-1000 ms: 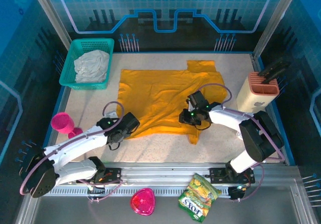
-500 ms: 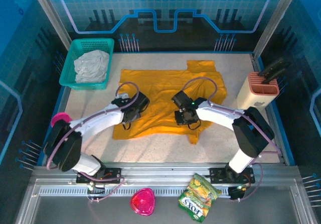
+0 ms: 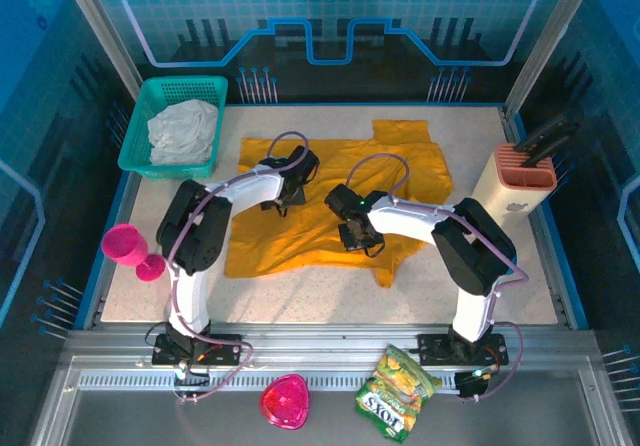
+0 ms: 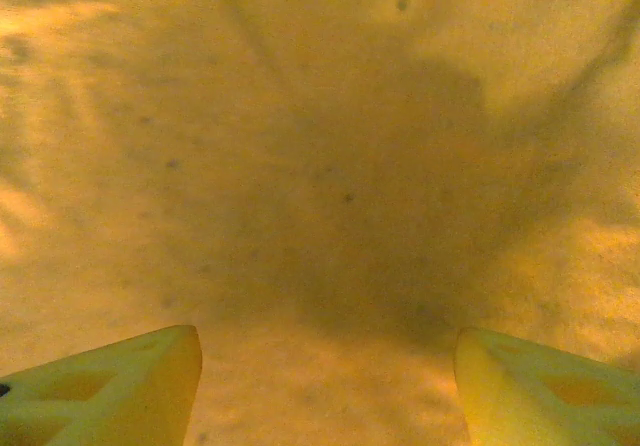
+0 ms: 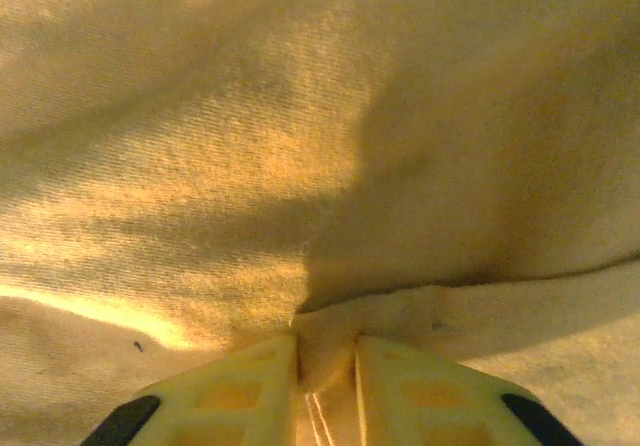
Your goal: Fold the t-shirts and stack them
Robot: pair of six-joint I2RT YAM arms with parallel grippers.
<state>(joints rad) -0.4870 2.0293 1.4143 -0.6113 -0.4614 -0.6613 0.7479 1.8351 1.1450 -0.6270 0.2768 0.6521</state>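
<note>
A mustard-orange t-shirt [image 3: 290,238] lies spread on the table, one sleeve pointing to the far right and a flap hanging toward the near edge. My left gripper [image 3: 292,178] hovers over its far left part. In the left wrist view the left gripper [image 4: 325,341] is open, its fingers wide apart over the t-shirt's cloth [image 4: 330,166]. My right gripper [image 3: 355,238] sits low on the shirt's middle. In the right wrist view the right gripper [image 5: 325,351] is nearly shut around a stitched fold of the t-shirt [image 5: 250,116].
A teal basket [image 3: 140,116] holding white cloth stands at the far left. A pink goblet [image 3: 125,244] is at the left edge and a knife block [image 3: 515,181] at the right. A snack bag [image 3: 395,391] and a pink bowl [image 3: 284,402] lie by the arm bases.
My left arm swung from the shirt's near left corner up to its far left part. My right gripper stayed on the shirt's middle and nearly closed around a fold of cloth.
</note>
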